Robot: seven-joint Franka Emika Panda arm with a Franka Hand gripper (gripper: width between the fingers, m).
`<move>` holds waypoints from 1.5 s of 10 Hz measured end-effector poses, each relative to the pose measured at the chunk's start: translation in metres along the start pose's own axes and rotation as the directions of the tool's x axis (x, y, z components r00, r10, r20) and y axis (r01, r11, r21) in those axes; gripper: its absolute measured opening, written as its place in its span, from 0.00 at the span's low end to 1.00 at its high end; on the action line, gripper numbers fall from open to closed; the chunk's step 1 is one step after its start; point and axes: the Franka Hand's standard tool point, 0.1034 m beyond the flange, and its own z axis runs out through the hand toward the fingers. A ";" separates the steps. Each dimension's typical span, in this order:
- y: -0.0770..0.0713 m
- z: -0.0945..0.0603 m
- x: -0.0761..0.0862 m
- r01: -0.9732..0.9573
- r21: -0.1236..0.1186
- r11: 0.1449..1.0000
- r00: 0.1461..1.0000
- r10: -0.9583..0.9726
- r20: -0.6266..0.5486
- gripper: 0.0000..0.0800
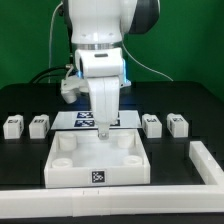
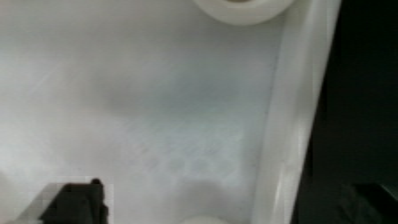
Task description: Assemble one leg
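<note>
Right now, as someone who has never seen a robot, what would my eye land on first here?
A big white robot arm fills the middle, and its hand hangs over a white square tray with round corner sockets. Small white legs stand in a row on the black table, two at the exterior view's left and two at its right. In the wrist view the hand is open and holds nothing.

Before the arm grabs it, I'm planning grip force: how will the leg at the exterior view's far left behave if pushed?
That leg looks blocky and flat-sided, so it would probably slide, not roll. It is far smaller than the tray, so likely light. It looks like rigid plastic, so probably stiff.
</note>
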 end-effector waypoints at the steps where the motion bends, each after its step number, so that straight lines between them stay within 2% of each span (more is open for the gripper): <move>1: -0.002 0.004 -0.002 -0.007 0.006 1.000 1.000 0.007 -0.001 0.81; 6: -0.014 0.016 -0.004 -0.051 0.032 0.998 0.999 0.052 -0.008 0.81; 9: -0.015 0.017 -0.005 -0.056 0.034 0.998 0.998 0.056 -0.008 0.80; 10: -0.015 0.017 -0.005 -0.056 0.034 0.998 0.998 0.056 -0.008 0.59; 11: -0.015 0.017 -0.005 -0.056 0.034 0.998 0.998 0.056 -0.008 0.59; 12: -0.015 0.018 -0.005 -0.056 0.034 0.998 0.998 0.056 -0.008 0.34; 13: -0.016 0.018 -0.005 -0.056 0.035 0.998 0.998 0.056 -0.008 0.15; 14: -0.015 0.017 -0.005 -0.057 0.033 0.998 0.998 0.057 -0.008 0.15; 15: -0.015 0.017 -0.005 -0.058 0.033 0.998 0.998 0.058 -0.008 0.07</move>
